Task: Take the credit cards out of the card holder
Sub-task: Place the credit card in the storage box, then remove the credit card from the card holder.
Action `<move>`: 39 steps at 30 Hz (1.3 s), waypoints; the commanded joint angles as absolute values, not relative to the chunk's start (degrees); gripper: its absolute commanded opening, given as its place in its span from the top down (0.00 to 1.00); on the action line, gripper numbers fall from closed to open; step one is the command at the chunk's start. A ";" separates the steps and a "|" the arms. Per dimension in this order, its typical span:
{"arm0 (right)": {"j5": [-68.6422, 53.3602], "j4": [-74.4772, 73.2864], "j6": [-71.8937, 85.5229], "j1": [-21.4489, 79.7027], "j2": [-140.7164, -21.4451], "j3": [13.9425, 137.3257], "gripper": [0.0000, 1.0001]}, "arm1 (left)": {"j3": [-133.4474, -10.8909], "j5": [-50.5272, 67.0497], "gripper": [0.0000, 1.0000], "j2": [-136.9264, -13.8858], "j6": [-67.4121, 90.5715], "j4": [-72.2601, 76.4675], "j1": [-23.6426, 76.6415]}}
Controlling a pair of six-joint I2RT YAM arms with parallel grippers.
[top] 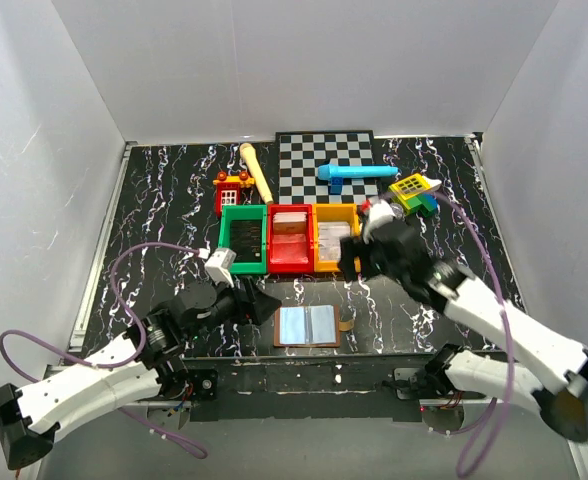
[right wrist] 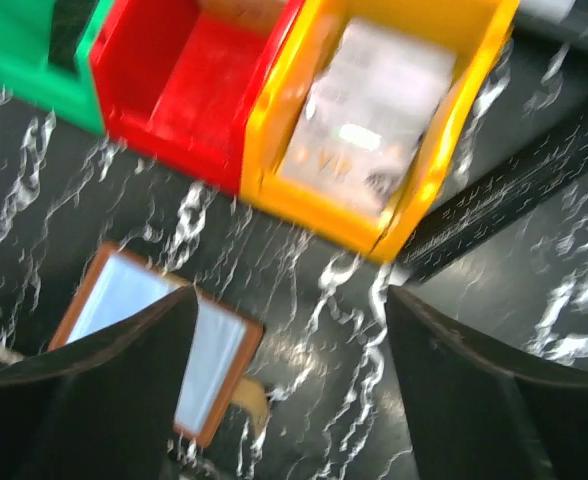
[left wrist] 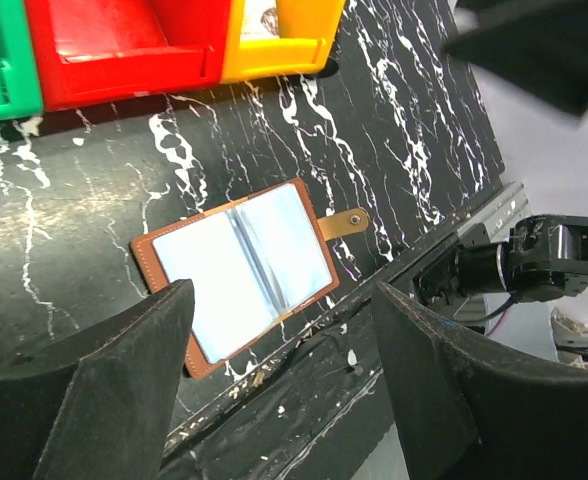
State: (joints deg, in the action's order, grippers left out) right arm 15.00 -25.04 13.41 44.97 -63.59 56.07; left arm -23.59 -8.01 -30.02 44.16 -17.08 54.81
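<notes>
The brown card holder (top: 307,326) lies open and flat near the table's front edge, its pale blue panels up (left wrist: 239,270) (right wrist: 214,365). Its panels look bare. A silvery card (right wrist: 369,125) lies in the orange bin (top: 319,262), a pale card (top: 290,222) in the red bin (top: 289,262) and a dark card (top: 245,236) in the green bin (top: 226,232). My left gripper (top: 262,303) (left wrist: 282,300) hangs open just left of the holder, holding nothing. My right gripper (top: 349,257) (right wrist: 292,300) is open and empty above the orange bin's front edge.
Behind the bins lie a checkerboard (top: 304,165), a blue block (top: 354,173), a wooden stick (top: 257,170), a small red and yellow toy house (top: 232,188) and a multicoloured block (top: 414,192). A metal rail (left wrist: 474,235) runs along the front edge beside the holder.
</notes>
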 commanded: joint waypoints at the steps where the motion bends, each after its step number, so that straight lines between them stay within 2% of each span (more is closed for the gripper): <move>1: 3.88 -11.36 29.95 45.44 -47.31 36.69 0.13 | -23.12 -3.26 0.30 -35.93 45.17 -9.15 54.58; 3: 1.77 -12.12 33.21 45.44 -44.92 33.06 0.11 | -23.03 -2.20 0.30 -38.66 46.49 -6.95 54.75; 8: -1.49 -19.95 38.05 46.67 -47.28 31.74 0.10 | -23.11 -2.72 0.31 -44.02 49.65 -3.08 56.68; 12: -1.93 -22.23 40.78 46.93 -48.86 30.15 0.19 | -23.55 -3.95 0.32 -47.72 52.11 -2.64 58.44; 17: -1.76 -23.65 42.80 47.02 -50.01 27.78 0.39 | -24.52 -5.18 0.36 -50.09 52.65 -1.85 60.20; 32: -4.22 -22.06 42.19 47.02 -57.48 27.69 0.50 | -24.70 -5.19 0.36 -53.26 52.56 1.41 61.26; 36: -4.30 -20.57 42.01 47.02 -60.20 27.86 0.57 | -24.70 -5.01 0.36 -52.91 52.21 1.58 61.26; 39: -4.83 -20.04 41.75 47.02 -62.13 28.56 0.66 | -24.52 -4.92 0.36 -52.65 52.12 1.58 61.26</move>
